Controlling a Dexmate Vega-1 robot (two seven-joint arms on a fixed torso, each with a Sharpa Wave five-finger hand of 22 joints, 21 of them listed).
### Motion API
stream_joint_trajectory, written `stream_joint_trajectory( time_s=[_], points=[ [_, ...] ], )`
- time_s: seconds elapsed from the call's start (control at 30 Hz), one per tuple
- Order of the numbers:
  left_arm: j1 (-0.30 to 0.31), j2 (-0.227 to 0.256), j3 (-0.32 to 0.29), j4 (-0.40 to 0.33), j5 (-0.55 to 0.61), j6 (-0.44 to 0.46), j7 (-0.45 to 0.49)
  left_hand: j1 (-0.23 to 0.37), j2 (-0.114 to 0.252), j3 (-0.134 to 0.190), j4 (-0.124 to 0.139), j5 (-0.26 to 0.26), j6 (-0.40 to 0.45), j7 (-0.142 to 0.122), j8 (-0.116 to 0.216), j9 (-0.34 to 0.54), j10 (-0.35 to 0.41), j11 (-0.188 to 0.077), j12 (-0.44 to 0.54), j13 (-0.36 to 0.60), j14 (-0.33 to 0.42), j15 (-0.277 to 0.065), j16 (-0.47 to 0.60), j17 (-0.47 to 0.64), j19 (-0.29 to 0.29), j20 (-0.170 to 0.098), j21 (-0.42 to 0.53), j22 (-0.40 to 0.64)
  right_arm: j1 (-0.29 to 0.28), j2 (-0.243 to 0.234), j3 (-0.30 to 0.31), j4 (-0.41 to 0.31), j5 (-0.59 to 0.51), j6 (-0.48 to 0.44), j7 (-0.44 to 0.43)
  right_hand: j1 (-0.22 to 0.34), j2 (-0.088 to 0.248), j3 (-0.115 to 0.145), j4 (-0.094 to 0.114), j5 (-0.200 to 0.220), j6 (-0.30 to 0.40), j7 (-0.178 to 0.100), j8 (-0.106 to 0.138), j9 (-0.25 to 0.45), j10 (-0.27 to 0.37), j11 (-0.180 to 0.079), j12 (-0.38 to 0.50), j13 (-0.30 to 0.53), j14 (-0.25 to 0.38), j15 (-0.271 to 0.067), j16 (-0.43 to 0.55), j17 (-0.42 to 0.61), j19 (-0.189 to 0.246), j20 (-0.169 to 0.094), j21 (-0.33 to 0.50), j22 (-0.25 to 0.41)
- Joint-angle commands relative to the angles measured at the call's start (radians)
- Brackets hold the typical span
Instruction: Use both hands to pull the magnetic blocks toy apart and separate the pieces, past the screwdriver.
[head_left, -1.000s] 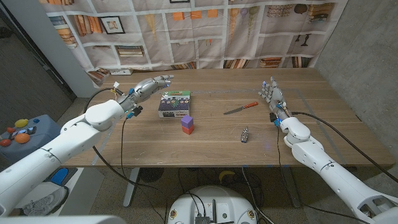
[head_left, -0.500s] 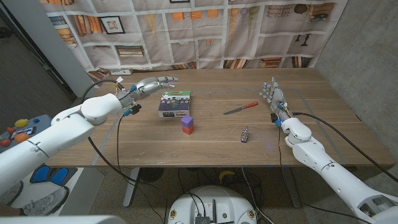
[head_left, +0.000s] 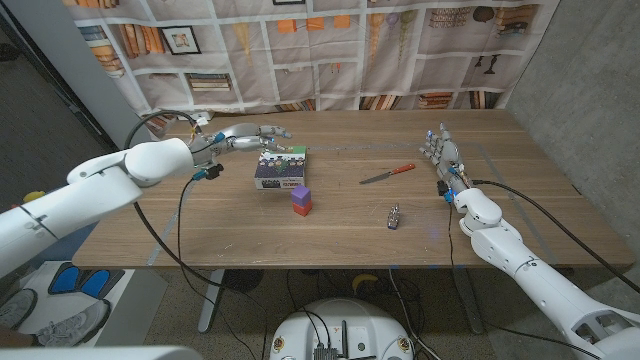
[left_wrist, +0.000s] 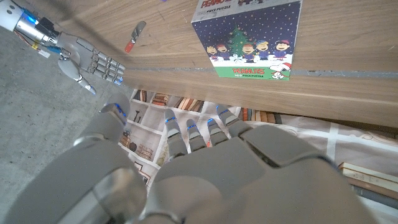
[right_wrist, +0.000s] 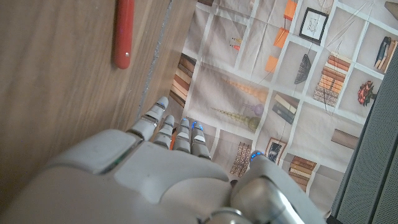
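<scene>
A small metal object (head_left: 394, 216) lies nearest. The magnetic blocks toy (head_left: 301, 198) stands mid-table, apart from both hands. Farther: knife (head_left: 388, 174), puzzle box (head_left: 280, 167). Left hand (head_left: 248, 134) and right hand (head_left: 439, 153) are empty, fingers extended.

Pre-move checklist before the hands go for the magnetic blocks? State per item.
1. Magnetic blocks toy joined, purple on red, standing free on the table: ok.
2. Left hand holds nothing, fingers extended: ok. It is above the far edge of the puzzle box, not at the toy: not ok.
3. Right hand holds nothing, fingers apart: ok. It is far from the toy, beyond the knife: not ok.
4. Puzzle box sits close behind the toy on the left hand's path: not ok.
5. Small dark metal object lies between the right hand and the toy: cannot tell if it will obstruct.
</scene>
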Motion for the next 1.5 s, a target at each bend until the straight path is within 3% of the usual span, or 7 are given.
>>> stream_joint_trajectory(
  time_s=[0.03, 0.37, 0.8, 0.9, 1.13, 1.5],
  points=[
    [-0.06, 0.052, 0.043, -0.056, 0.181, 0.008, -0.053, 0.019, -0.001, 0.003, -0.002, 0.003, 0.013, -0.001, 0.006, 0.004, 0.003, -0.012, -0.003, 0.005, 0.0, -0.054, -0.002, 0.003, 0.013, -0.048, 0.003, 0.001, 0.01, 0.007, 0.003, 0.023, 0.001, 0.01, -0.002, -0.008, 0.003, 0.007, -0.001, 0.004, 0.001, -0.005, 0.005, 0.003, 0.004, -0.003, 0.009, -0.001, 0.003, 0.0, 0.007, 0.0, 0.007, -0.001, 0.0, 0.003],
    [-0.113, 0.068, 0.074, -0.086, 0.338, -0.016, -0.121, 0.05, -0.025, 0.0, -0.001, 0.001, 0.02, -0.007, 0.005, 0.004, -0.027, -0.008, -0.013, 0.005, -0.026, -0.047, -0.008, 0.003, 0.002, -0.052, -0.001, 0.001, 0.012, 0.018, 0.006, 0.039, -0.001, 0.026, -0.014, -0.01, 0.004, 0.008, -0.001, 0.004, 0.002, -0.006, 0.006, 0.003, 0.005, -0.004, 0.009, -0.001, 0.002, 0.002, 0.008, -0.005, 0.006, -0.001, -0.001, 0.003],
    [-0.158, 0.057, 0.107, -0.139, 0.494, 0.015, -0.22, 0.103, -0.059, -0.008, 0.003, 0.0, 0.008, -0.008, -0.004, 0.005, -0.062, -0.007, -0.015, 0.005, -0.08, -0.033, -0.011, 0.004, -0.069, -0.054, -0.009, 0.003, 0.002, 0.015, 0.016, 0.041, 0.011, 0.036, -0.01, -0.013, 0.003, 0.009, -0.002, 0.005, 0.001, -0.008, 0.005, 0.003, 0.005, -0.004, 0.009, -0.002, -0.001, 0.003, 0.007, -0.01, 0.004, 0.001, -0.002, 0.003],
    [-0.16, 0.05, 0.112, -0.151, 0.517, 0.032, -0.238, 0.118, -0.067, -0.013, 0.004, 0.0, 0.001, -0.003, -0.008, 0.006, -0.084, -0.004, -0.017, 0.005, -0.099, -0.031, -0.01, 0.004, -0.092, -0.063, -0.01, 0.003, -0.002, 0.002, 0.018, 0.031, 0.018, 0.022, 0.001, -0.014, 0.003, 0.01, -0.002, 0.006, 0.001, -0.007, 0.005, 0.003, 0.002, -0.004, 0.008, -0.002, -0.008, -0.004, 0.005, -0.013, 0.002, -0.006, -0.003, 0.003],
    [-0.18, 0.029, 0.149, -0.192, 0.634, 0.076, -0.289, 0.148, -0.079, -0.026, 0.008, -0.002, -0.038, 0.002, -0.024, 0.006, -0.122, 0.01, -0.017, 0.005, -0.145, -0.007, -0.009, 0.005, -0.168, -0.055, -0.013, 0.004, 0.003, -0.008, 0.02, 0.033, 0.036, 0.006, 0.03, -0.018, 0.001, 0.011, -0.003, 0.007, -0.005, 0.002, 0.003, 0.002, -0.007, -0.008, 0.005, -0.004, -0.027, -0.018, 0.001, -0.02, -0.014, -0.026, -0.008, 0.003],
    [-0.217, -0.028, 0.194, -0.211, 0.75, 0.072, -0.371, 0.165, -0.083, -0.034, 0.009, -0.002, -0.051, 0.004, -0.028, 0.006, -0.153, 0.009, -0.019, 0.005, -0.17, 0.01, -0.009, 0.005, -0.2, -0.045, -0.01, 0.005, 0.008, -0.004, 0.025, 0.052, 0.048, 0.004, 0.035, -0.021, 0.0, 0.012, -0.004, 0.007, -0.009, 0.008, 0.002, 0.002, -0.011, -0.008, 0.004, -0.005, -0.03, -0.026, 0.002, -0.026, -0.022, -0.034, -0.009, 0.002]
  ],
)
